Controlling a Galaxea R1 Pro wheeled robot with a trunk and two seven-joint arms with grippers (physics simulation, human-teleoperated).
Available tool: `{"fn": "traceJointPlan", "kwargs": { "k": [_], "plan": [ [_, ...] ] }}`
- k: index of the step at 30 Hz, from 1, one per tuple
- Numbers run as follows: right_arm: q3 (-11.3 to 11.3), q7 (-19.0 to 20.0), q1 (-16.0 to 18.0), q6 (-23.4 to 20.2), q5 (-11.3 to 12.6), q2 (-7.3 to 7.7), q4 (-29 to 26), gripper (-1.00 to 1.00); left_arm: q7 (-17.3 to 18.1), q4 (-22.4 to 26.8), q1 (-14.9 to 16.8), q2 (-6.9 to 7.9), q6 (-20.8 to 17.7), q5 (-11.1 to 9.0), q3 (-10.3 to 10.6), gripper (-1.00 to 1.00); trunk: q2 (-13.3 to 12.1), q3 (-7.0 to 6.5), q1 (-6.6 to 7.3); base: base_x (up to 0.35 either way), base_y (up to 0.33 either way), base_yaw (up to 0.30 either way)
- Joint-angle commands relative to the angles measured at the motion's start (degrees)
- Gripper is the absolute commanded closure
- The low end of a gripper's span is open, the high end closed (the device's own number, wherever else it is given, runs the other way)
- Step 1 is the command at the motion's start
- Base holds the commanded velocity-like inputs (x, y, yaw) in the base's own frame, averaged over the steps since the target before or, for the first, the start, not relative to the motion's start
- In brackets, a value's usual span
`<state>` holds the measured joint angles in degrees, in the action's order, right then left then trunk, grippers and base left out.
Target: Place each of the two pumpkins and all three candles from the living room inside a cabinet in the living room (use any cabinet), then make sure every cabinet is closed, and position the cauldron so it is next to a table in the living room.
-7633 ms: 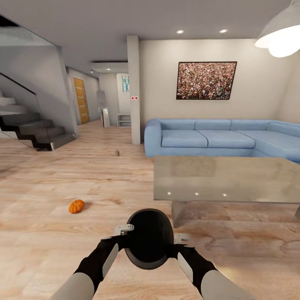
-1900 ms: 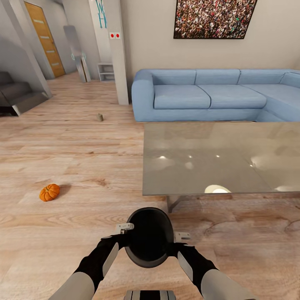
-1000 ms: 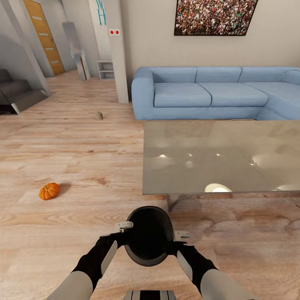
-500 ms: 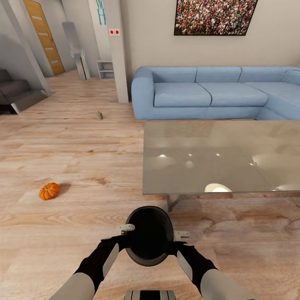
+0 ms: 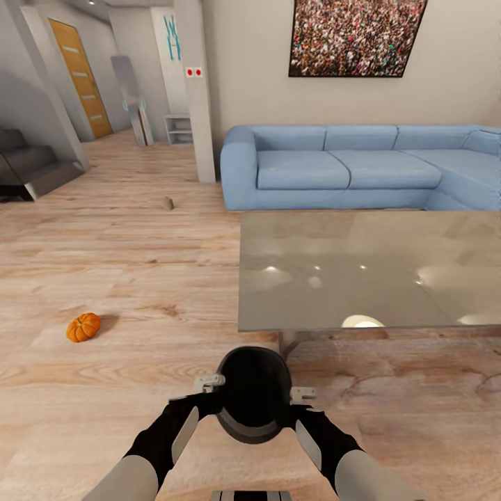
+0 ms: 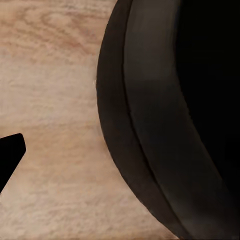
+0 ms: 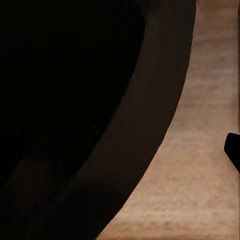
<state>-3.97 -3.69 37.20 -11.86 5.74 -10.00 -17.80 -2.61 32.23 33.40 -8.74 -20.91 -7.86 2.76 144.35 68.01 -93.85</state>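
Both grippers (left (image 5: 209, 382), right (image 5: 303, 394)) at the sides of upward-mouthed cauldron (image 5: 255, 393); jaw state unclear.

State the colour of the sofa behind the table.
The sofa is light blue, clearest in the head view, standing behind the grey table.

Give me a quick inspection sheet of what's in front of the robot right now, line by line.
Surface: wooden floor; grey table ahead, top bare apart from light reflections.
Job's things: black cauldron held between both arms, just short of the table's near edge; one pumpkin on the floor to the left.
Clutter: a small brownish object on the floor near the pillar, too small to identify.
Grippers: left gripper and right gripper sit at the cauldron's sides; jaw state unclear.
Cables: nothing seen.
Surroundings: blue sofa behind the table, picture on the wall, stairs and door to the left.
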Motion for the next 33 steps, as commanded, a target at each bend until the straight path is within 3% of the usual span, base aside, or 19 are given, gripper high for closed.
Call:
{"fn": "traceJointPlan", "kwargs": {
  "k": [1, 33],
  "plan": [
    [-0.43, -0.44, -0.02, -0.27, 0.61, 0.0, -0.04, -1.0, -0.28, 0.11, 0.0, 0.04, -0.32, -0.58, 0.23, -1.0, 0.0, -0.18, 0.03, 0.0, 0.0, 0.0],
    [-0.43, -0.37, -0.02, -0.25, 0.61, 0.0, -0.04, -1.0, -0.2, 0.11, 0.0, 0.04, -0.36, -0.58, 0.23, -1.0, -0.43, -7.26, 0.86, 0.0, 0.0, 0.0]
  ]
}}
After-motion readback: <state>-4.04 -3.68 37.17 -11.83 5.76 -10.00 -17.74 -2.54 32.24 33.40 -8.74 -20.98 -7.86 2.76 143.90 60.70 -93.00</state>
